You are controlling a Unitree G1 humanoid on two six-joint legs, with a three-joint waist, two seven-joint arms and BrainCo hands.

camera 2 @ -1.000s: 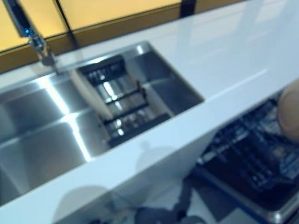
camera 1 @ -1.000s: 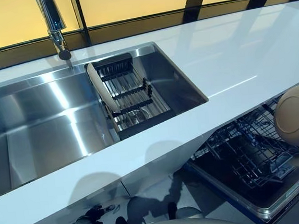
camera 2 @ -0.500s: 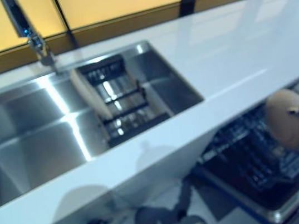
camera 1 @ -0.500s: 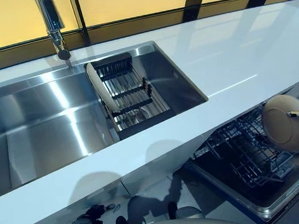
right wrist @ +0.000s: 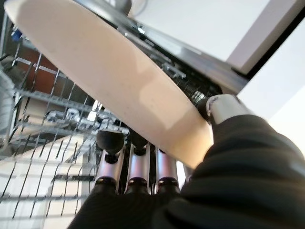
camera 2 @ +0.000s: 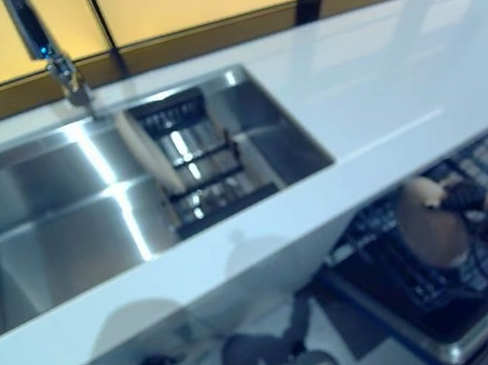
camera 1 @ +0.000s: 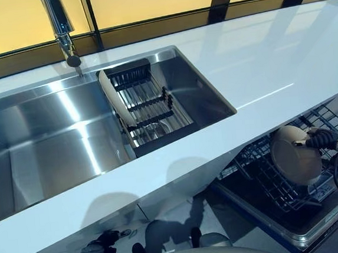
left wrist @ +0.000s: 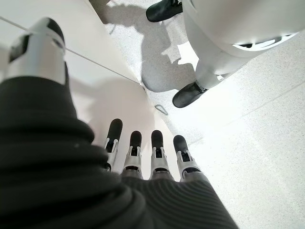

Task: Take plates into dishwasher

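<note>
Low at the near left, the left hand (left wrist: 143, 157) is held with fingers straight and empty, below the white countertop (camera 1: 258, 65). Further right, a second plate (camera 1: 114, 100) is stood on edge in the sink (camera 1: 34, 144) rack (camera 1: 149, 107). At the near right, a beige plate (camera 1: 293, 157) is pinched between the thumb and fingers of the right hand (camera 1: 323, 140), tilted over the dishwasher rack (camera 1: 275, 188).

Countertop (camera 1: 282, 63) overhangs dishwasher rack (camera 1: 280, 182); clearance tight.
</note>
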